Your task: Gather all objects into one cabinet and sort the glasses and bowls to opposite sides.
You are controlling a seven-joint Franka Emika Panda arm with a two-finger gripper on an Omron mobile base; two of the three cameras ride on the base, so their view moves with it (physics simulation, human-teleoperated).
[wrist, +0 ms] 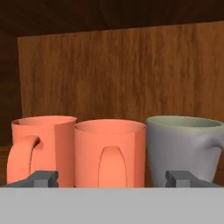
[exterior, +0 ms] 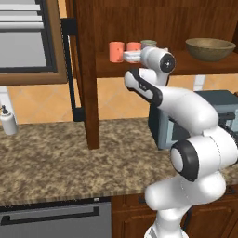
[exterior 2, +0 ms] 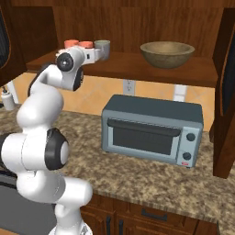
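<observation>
- Claw [wrist: 111, 178] sits level with the cabinet shelf [exterior 2: 128, 62], tips spread wide and gripping nothing, the middle orange cup [wrist: 109, 153] between them.
- Second orange cup [wrist: 41, 151] and grey mug [wrist: 186, 148] flank it, grouped left.
- Bowl [exterior 2: 167, 53] sits far right, likely deliberately sorted opposite.

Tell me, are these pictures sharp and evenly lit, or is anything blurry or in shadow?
Hand view: three cups crisp, cabinet corners dark. Left base view: even light, soft shadow beneath the shelf. Right base view: bowl and toaster oven clear, no glare.
</observation>
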